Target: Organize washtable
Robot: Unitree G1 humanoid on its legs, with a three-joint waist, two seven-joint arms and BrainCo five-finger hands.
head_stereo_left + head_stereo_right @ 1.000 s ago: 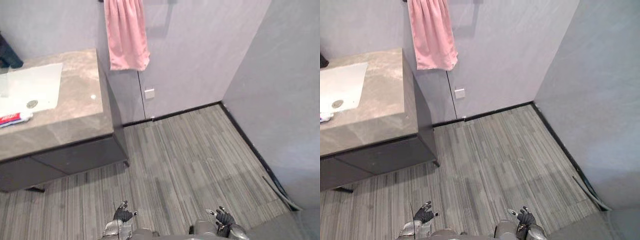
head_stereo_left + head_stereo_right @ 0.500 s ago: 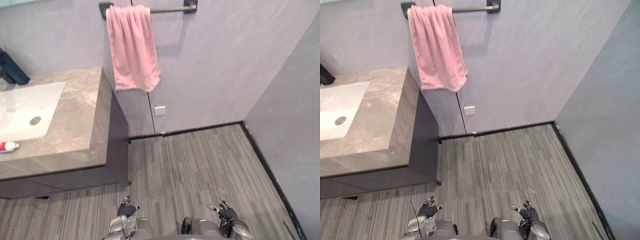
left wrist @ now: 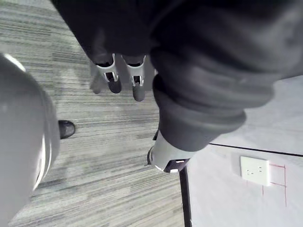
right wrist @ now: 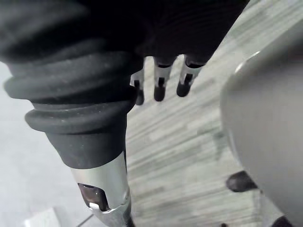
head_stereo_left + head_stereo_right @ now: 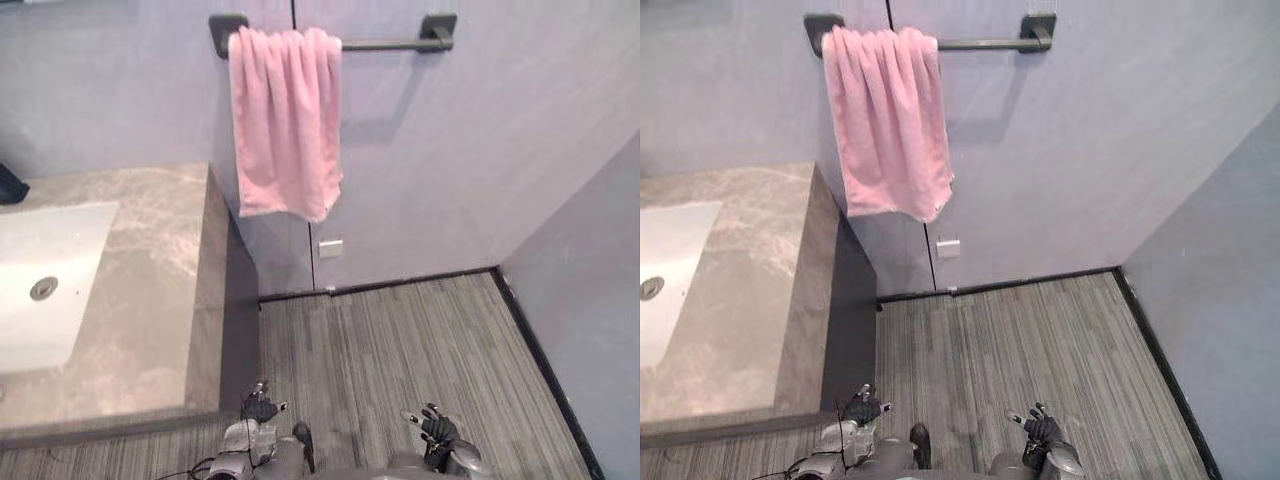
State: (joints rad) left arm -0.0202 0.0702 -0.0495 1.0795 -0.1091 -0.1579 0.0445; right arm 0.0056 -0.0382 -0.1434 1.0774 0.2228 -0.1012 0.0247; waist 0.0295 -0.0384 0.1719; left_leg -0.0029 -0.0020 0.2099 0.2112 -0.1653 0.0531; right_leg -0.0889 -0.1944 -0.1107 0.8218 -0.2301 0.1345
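Left hand [image 5: 258, 408] and right hand [image 5: 435, 428] are held low over the floor [image 5: 400, 340], fingers relaxed, nothing grasped. The washtable [image 5: 150, 300] is seen ahead-left, apart from both; its sink [image 5: 40, 285] is set toward the left edge. Against 1 s ago the whole view is shifted toward the pink towel [image 5: 287, 120]: camera moved, things unmoved. Organizing is judged not begun.

Walls [image 5: 470, 150]: standing pale grey, carrying dark rail [image 5: 385, 44] and white socket [image 5: 330, 248].
Floor [image 5: 400, 350]: running in grey striped planks to black skirting [image 5: 400, 282].
Washtable [image 5: 150, 300]: sitting left, stone-topped, holding white basin [image 5: 50, 270].
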